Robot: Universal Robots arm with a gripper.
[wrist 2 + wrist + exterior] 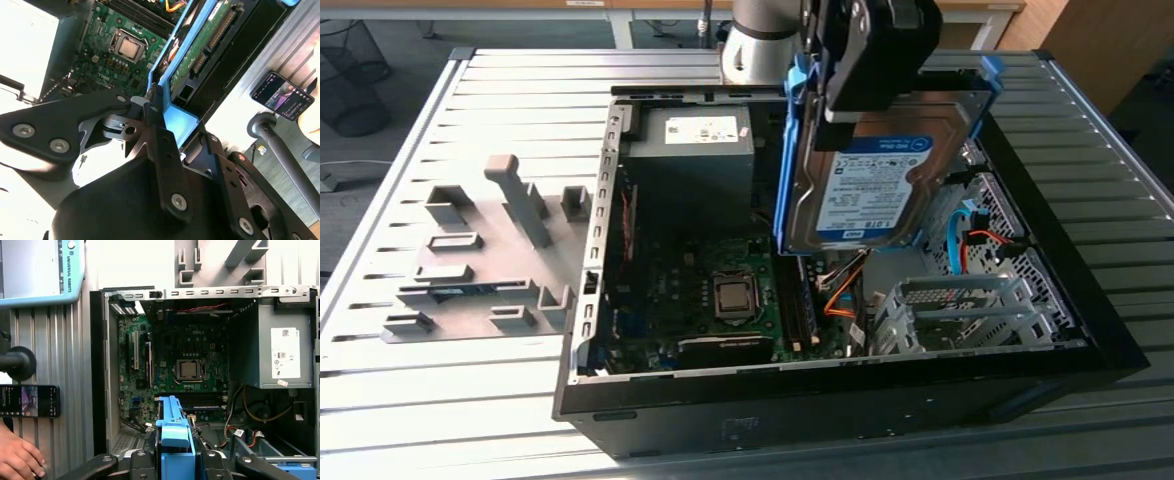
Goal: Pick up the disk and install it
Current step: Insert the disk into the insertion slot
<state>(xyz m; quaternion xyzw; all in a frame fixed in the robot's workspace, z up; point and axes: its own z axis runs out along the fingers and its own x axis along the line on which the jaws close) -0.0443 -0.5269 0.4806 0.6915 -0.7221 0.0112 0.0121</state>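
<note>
Above the open black metal computer case (827,410), the black two-fingered claw (838,105) pinches the flat silver hard disk (881,190) by its blue plastic frame (790,160), hanging it steeply tilted, probably to clear the case's walls

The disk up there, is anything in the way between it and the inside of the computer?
No lid blocks it: the gripper holds the disk over the open computer case. Orange cables lie in the case below the disk's lower edge and might get in the way.
</note>
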